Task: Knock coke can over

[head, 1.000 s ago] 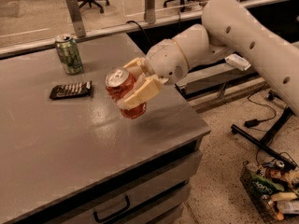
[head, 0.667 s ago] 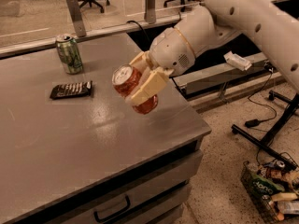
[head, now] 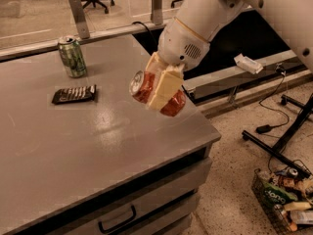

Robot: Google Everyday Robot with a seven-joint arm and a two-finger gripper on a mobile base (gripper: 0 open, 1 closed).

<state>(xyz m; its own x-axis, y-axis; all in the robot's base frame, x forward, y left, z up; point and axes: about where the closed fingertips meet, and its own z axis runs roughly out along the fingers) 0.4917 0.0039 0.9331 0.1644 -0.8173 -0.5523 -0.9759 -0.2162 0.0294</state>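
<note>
The coke can (head: 144, 87) is red-orange with a silver top. It is tilted almost onto its side, top pointing left, and held above the right part of the grey table (head: 73, 146). My gripper (head: 161, 88) is shut on the coke can, with a cream finger (head: 165, 88) across its front. The white arm comes down from the upper right.
A green-and-silver can (head: 72, 57) stands upright at the table's back left. A dark snack bar wrapper (head: 74, 94) lies flat in front of it. The table's right edge is near the gripper. A wire basket of items (head: 286, 192) and a black stand base sit on the floor at right.
The gripper with the coke can has lifted slightly and tipped the can further over, its top now pointing more to the left. The green can and wrapper have not moved.
</note>
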